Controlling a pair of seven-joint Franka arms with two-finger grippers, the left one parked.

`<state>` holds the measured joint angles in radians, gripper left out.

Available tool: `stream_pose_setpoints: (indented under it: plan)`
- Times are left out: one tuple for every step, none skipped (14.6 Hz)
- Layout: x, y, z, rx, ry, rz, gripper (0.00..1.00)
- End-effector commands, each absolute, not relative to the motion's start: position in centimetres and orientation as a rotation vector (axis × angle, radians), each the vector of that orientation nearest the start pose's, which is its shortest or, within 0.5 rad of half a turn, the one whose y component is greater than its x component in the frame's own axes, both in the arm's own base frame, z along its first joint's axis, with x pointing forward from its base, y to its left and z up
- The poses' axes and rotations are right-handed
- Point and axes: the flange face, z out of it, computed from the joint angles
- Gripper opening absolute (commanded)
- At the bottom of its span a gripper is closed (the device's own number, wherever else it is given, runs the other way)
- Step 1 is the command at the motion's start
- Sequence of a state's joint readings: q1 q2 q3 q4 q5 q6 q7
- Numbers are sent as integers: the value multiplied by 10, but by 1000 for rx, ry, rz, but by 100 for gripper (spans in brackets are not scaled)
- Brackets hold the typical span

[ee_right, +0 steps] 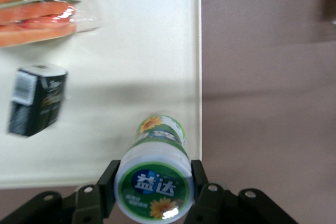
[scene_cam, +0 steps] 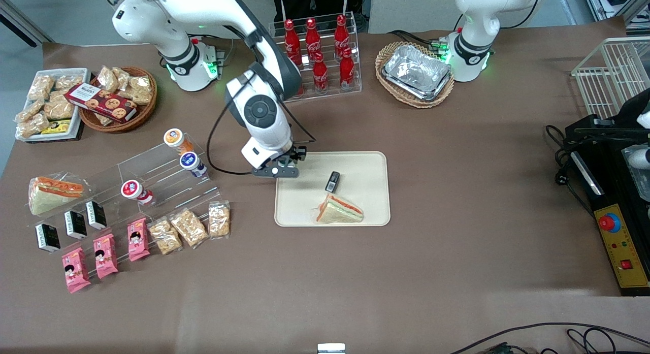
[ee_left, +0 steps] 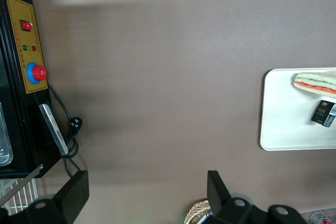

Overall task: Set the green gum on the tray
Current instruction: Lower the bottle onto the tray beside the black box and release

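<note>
green gum [ee_right: 155,184] glossy plastic lid; tray [ee_right: 157,51] smooth matt plastic; gripper [ee_right: 152,192] matt blk

Pincer [ee_right: 153,184] holds green gum [ee_right: 155,182] above tray [ee_right: 157,35].

The green gum [ee_right: 155,184], a green-lidded jar, was clamped in the gripper [ee_right: 153,188] above the cream tray's [ee_right: 136,66] edge.

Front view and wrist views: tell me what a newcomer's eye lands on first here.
First, the right arm's gripper, shut on the small round green-lidded gum jar, poised over the edge of the large flat cream-beige plastic tray at mid-table. Next, the tray's load: a plastic-wrapped triangular sandwich and, farther from the front camera, a small black box.
</note>
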<state>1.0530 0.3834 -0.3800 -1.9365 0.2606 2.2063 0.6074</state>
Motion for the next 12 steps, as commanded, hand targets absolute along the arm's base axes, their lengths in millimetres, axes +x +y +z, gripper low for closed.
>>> stream_pose_setpoints:
  plan:
    - [451,399,258,-3103,157,115,28]
    - [450,401,251,-3097,167,113,28]
    - [444,408,240,-3098,160,103,28]
    - [435,419,228,-3091,157,92,28]
    - [434,420,223,-3081,176,90,28]
    - [435,419,224,-3078,173,91,28]
    - [436,418,226,-3076,172,96,28]
    - [437,418,229,-3073,169,97,30]
    - [438,417,230,-3071,174,97,65]
    - [438,417,231,-3071,181,97,100]
    - [441,416,237,-3061,179,88,100]
    - [443,414,246,-3051,183,83,100]
